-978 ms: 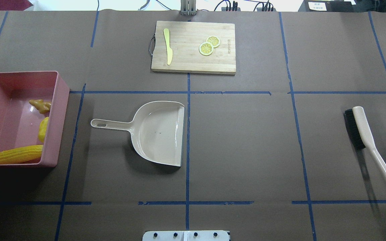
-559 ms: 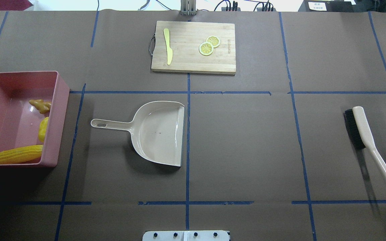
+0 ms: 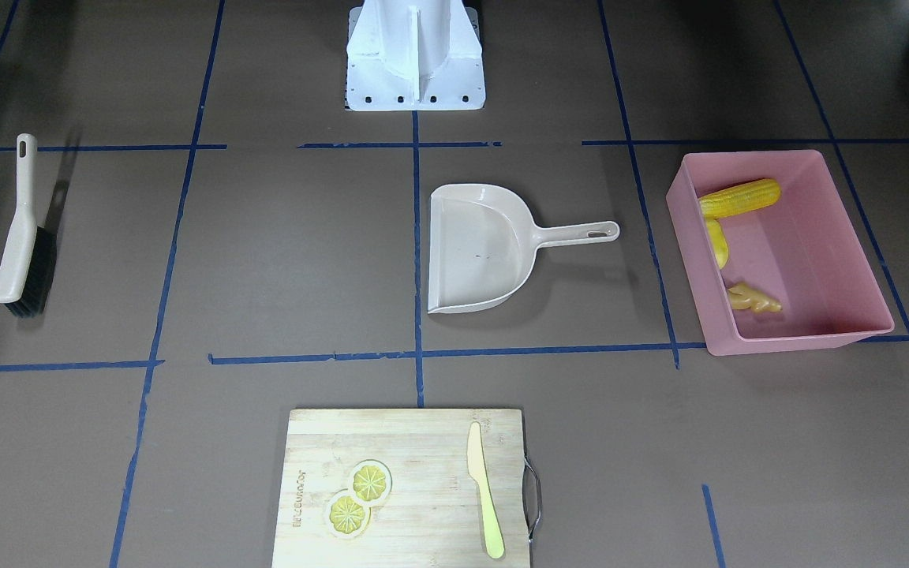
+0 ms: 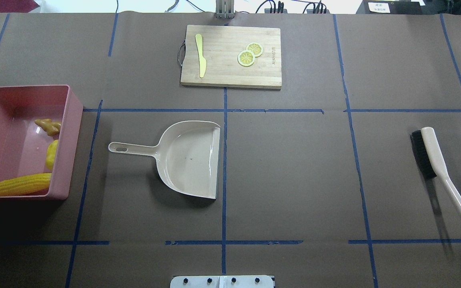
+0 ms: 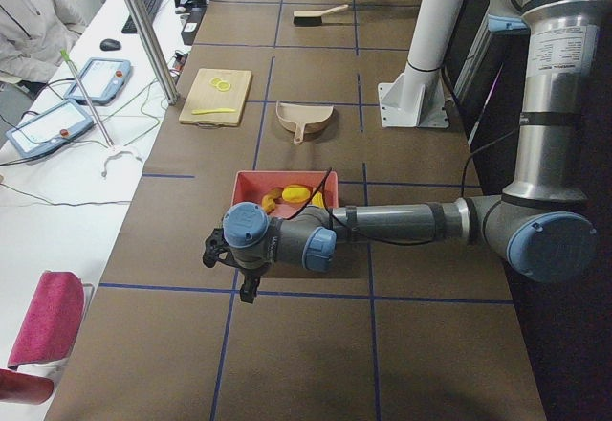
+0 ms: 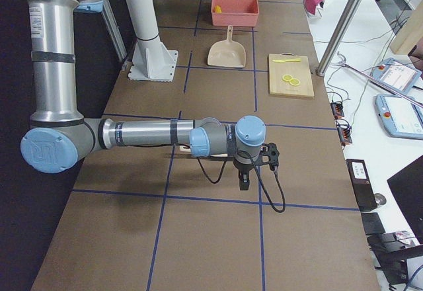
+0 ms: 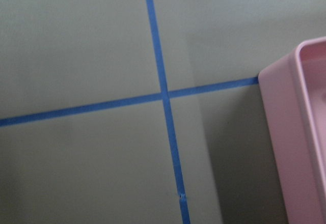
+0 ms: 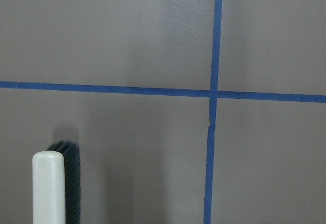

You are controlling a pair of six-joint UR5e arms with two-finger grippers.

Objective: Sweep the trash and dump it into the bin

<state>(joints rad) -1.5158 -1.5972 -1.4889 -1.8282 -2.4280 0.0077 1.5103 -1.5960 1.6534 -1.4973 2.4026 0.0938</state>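
The pink bin stands at the table's left side. In it lie the corn cob, the yellow potato-like lump and the tan ginger root. The front-facing view shows the bin with the corn, the lump and the ginger inside. My left gripper hangs beyond the bin's outer end and shows only in the left side view. My right gripper hangs beyond the brush and shows only in the right side view. I cannot tell whether either is open or shut.
A beige dustpan lies empty near the table's middle, handle toward the bin. A beige brush with black bristles lies at the far right; its tip shows in the right wrist view. A wooden cutting board with lemon slices and a knife lies at the far edge.
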